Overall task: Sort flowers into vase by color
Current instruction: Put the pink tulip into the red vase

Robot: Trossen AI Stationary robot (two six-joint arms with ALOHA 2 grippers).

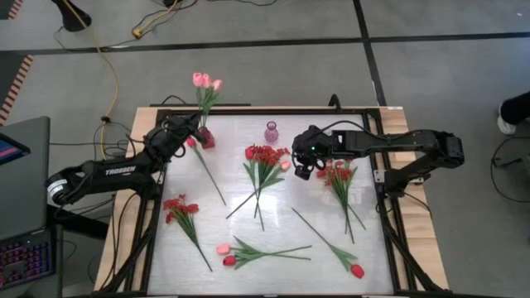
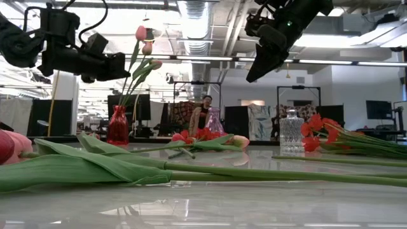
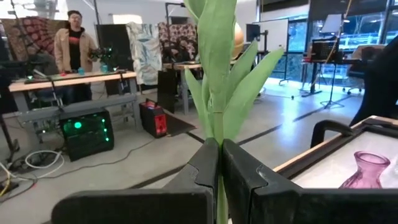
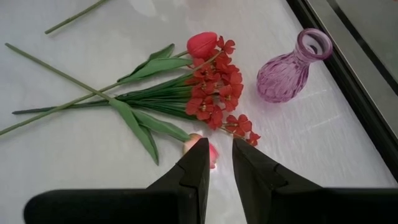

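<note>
Grey floor point(image 1: 248, 74) with dark seams surrounds the table. A person point(image 3: 73, 46) stands behind a workbench point(image 3: 68, 79). Ducts point(image 2: 197, 19) cross the ceiling.

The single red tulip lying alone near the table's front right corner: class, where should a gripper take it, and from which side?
Grip the red tulip on the bare stem above its leaves, coming straight down from overhead with the fingers across the stem. It lies flat and diagonal on the table, apart from other flowers. The thin stem probably suits a pinch better than the soft bloom.

Pink tulips point(image 1: 206, 81) upright in red vase point(image 1: 205, 137); red sprays point(image 1: 267, 155), tulips flat on table.
</note>
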